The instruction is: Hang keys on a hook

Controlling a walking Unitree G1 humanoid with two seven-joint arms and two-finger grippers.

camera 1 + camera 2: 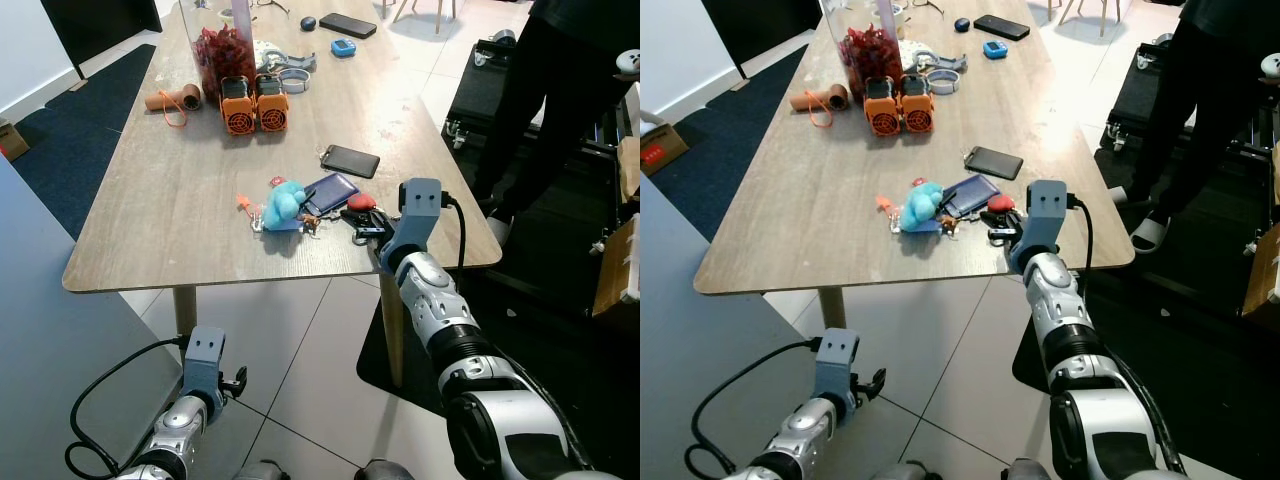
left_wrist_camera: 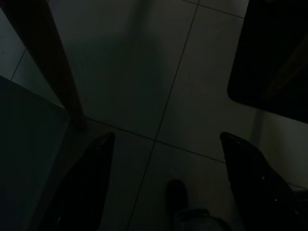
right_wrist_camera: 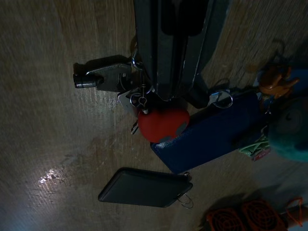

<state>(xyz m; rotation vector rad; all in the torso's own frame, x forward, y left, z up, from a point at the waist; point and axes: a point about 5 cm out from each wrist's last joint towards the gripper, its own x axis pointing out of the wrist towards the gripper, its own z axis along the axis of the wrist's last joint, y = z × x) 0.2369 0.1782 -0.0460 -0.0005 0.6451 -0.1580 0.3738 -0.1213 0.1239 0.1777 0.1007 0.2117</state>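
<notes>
Right gripper: we see our right gripper (image 3: 166, 91) down on the keys (image 1: 362, 222) near the table's (image 1: 180, 215) near edge, toward its right corner; the fingers lie pressed together over the bunch, but we cannot tell whether they have hold of it.
Keys: the bunch lies flat on the wood, a red tag (image 3: 162, 123) on it, touching a blue wallet (image 1: 330, 192).
Left gripper: our left gripper (image 2: 163, 180) hangs idle below the near edge, fingers wide apart over the tiled floor (image 2: 144, 72), holding nothing.
Crowding the keys: one turquoise plush toy (image 1: 283, 206) just beside the wallet, a small orange charm (image 1: 243, 204) by the toy, one dark card case (image 1: 350, 160) further in.
Middle of the table: two orange fans (image 1: 254, 103) side by side, one jar of red pieces (image 1: 222, 52) behind them, one brown roll (image 1: 172, 99) near the left edge.
Far end: one black phone (image 1: 348, 25), one small blue gadget (image 1: 343, 47).
Beside the right edge: one person in dark clothes (image 1: 560, 90) stands there.
</notes>
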